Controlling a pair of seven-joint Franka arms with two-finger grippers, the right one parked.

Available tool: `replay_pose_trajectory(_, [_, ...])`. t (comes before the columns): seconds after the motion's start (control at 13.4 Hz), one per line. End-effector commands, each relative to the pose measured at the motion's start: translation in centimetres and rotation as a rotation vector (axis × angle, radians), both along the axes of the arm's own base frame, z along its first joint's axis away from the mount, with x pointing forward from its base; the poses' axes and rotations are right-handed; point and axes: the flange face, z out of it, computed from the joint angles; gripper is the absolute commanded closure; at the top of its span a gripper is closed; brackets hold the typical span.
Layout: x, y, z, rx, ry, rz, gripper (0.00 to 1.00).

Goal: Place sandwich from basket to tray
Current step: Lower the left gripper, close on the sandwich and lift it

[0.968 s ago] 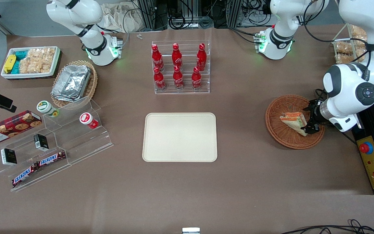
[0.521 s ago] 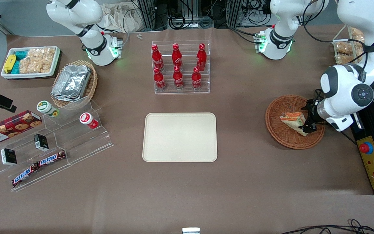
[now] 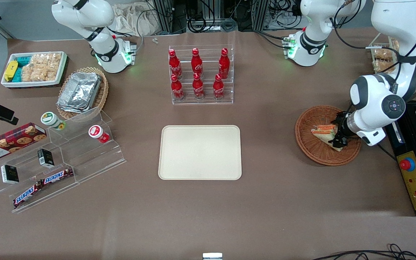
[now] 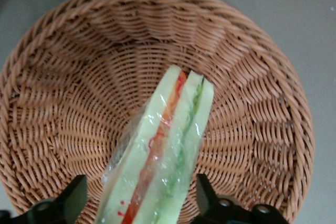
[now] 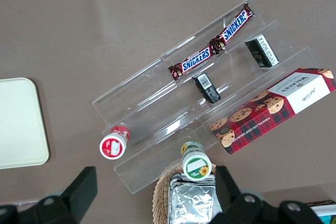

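One clear-wrapped triangular sandwich (image 4: 163,156) lying in ribbed wicker basket (image 4: 63,77), straddled by spread claw (image 4: 142,208), fingers apart from wrap; smooth cream tray (image 3: 200,152) on counter (image 3: 265,202) nearby.

Wrapped sandwich (image 4: 163,156) in wicker basket (image 4: 63,93)

Sandwich lies in the basket's hollow, reaching toward its centre; red and green filling layers show through clear wrap; gripper (image 4: 142,205) open, one finger (image 4: 71,200) either side of the sandwich's near end, neither visibly touching.
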Motion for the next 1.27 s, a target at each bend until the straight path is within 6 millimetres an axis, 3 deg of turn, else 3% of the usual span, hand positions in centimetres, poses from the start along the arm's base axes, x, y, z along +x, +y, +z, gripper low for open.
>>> replay_pose_trajectory(0.0, [-0.2, -2.8, -0.5, 0.041, -0.014, -0.079, 1.00])
replay_pose_trajectory(0.3, [-0.1, -3.1, -0.3, 0.081, -0.015, -0.146, 1.00])
replay_pose_trajectory(0.45, [0.3, -3.1, 1.3, 0.095, -0.016, -0.184, 1.00])
replay_pose_trajectory(0.67, [3.1, -2.9, 7.9, 0.086, 0.098, -0.301, 1.00])
replay_pose_trajectory(0.82, [5.4, -3.3, 14.3, 0.035, 0.115, -0.352, 1.00])
replay_pose_trajectory(0.89, [7.0, -4.3, 18.4, -0.027, 0.092, -0.386, 1.00])
replay_pose_trajectory(1.04, [9.8, -8.6, 24.4, -0.075, 0.050, -0.518, 1.00])
replay_pose_trajectory(1.19, [11.6, -15.8, 27.3, -0.092, -0.016, -0.655, 1.00])
